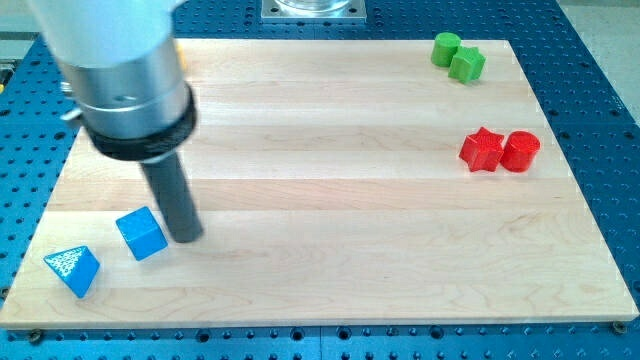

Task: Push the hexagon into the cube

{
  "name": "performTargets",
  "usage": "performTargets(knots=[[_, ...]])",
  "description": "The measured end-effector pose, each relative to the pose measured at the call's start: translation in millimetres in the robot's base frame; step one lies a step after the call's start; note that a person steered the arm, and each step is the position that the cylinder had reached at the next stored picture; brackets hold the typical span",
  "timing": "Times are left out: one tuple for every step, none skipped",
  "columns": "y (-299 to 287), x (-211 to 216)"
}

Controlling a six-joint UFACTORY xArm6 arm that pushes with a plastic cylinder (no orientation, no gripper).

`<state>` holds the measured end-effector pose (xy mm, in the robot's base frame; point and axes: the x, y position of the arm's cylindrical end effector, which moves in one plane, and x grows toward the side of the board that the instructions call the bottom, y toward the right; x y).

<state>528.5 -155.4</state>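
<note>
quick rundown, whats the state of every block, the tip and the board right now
blue cube: flat on board, just left of my tip
my tip: down on board, beside cube
blue triangle block: near bottom-left corner, apart from cube
green blocks: touching pair, top right
red star and red cylinder: touching
wooden board: flat

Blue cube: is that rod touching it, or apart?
Touching, as far as I can tell: my tip sits right against the blue cube, on its right in the view.
</note>
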Motion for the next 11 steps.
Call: performTargets(knots=[[-42.6, 0.0], [-47.7, -21.2], [-12.5, -89.5], [41.6, -149.4], [50.7, -217.1], [50.7, -256.4], [49.4, -316.9], [5.5, -330.9], [-44.2, -314.0], [-45.8, -219.8], [-34.4, -194.5]])
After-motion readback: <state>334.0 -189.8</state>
